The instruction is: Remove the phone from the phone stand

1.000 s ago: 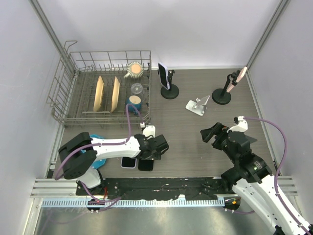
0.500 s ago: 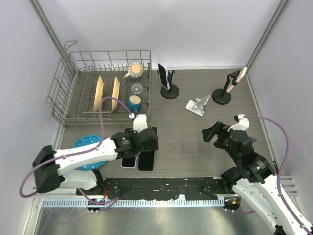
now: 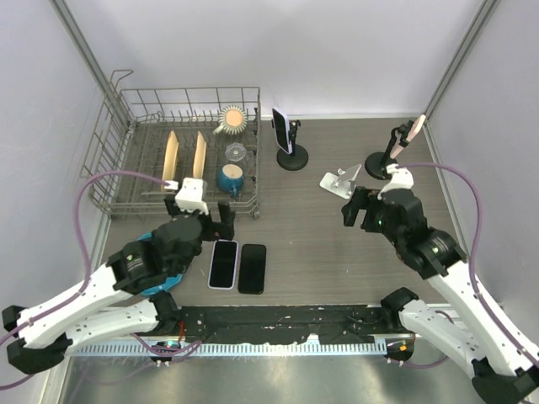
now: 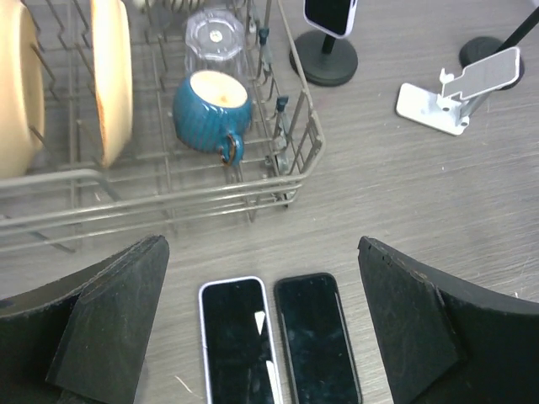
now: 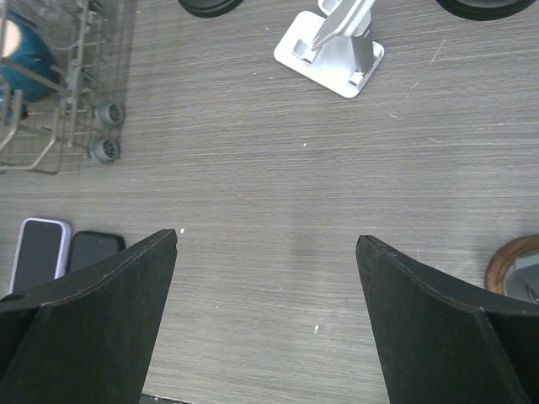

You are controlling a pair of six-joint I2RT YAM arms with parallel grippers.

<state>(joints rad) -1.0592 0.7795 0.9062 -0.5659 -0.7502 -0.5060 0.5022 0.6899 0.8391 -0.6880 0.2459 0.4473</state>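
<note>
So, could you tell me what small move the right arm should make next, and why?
Probably reach the open right fingers towards the pink phone on the black round-based stand: it sits mounted on that arm's side, while two dark-screened phones already lie flat.

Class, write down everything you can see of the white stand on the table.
The white stand looks like painted metal. It has a flat rectangular base, a short neck and a plate tilted backwards. It holds no phone. It stands upright on the grey wood-grain table, towards the far side, and touches nothing but the table.
</note>
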